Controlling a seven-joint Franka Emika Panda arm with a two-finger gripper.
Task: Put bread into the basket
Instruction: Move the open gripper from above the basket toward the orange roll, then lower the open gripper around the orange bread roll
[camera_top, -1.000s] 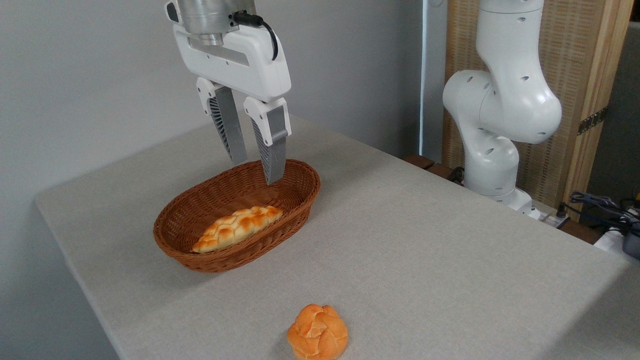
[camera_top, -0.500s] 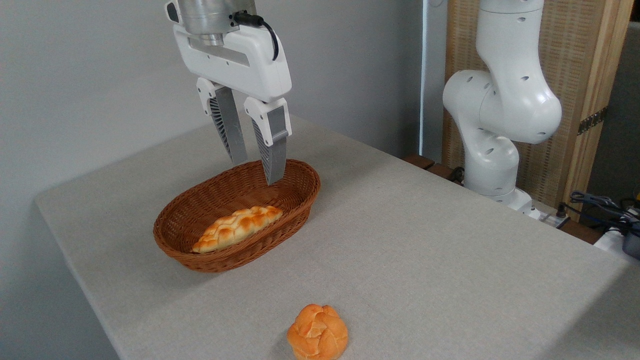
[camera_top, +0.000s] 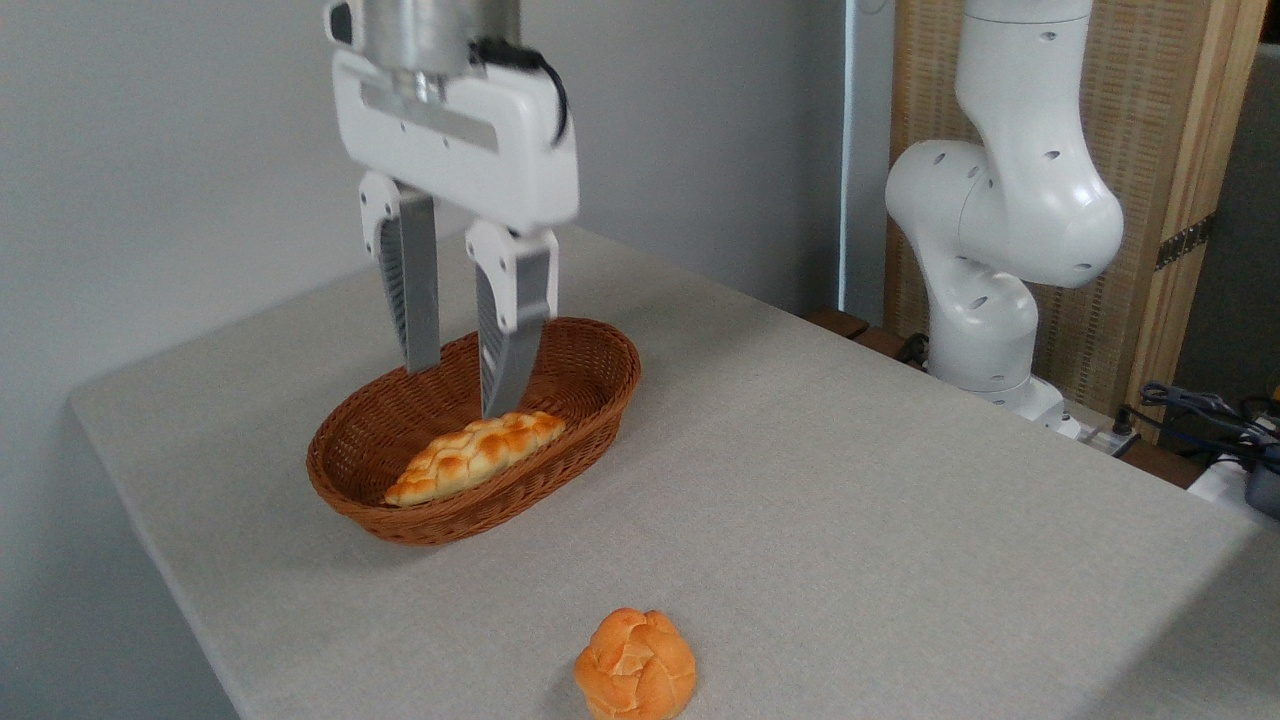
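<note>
So your claw (camera_top: 462, 385) just shifted slightly over the basket (camera_top: 610, 385), fingers apart and empty, while the bread (camera_top: 635, 676) sits untouched on the desk (camera_top: 850, 480).

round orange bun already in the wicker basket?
No, the small round orange bun lies on the grey table in front of the oval brown wicker basket, which holds only a pale braided loaf.

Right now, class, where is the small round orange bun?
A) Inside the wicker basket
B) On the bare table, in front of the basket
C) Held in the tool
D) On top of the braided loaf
B: the round bun sits alone on the table, clear of the basket.
</note>
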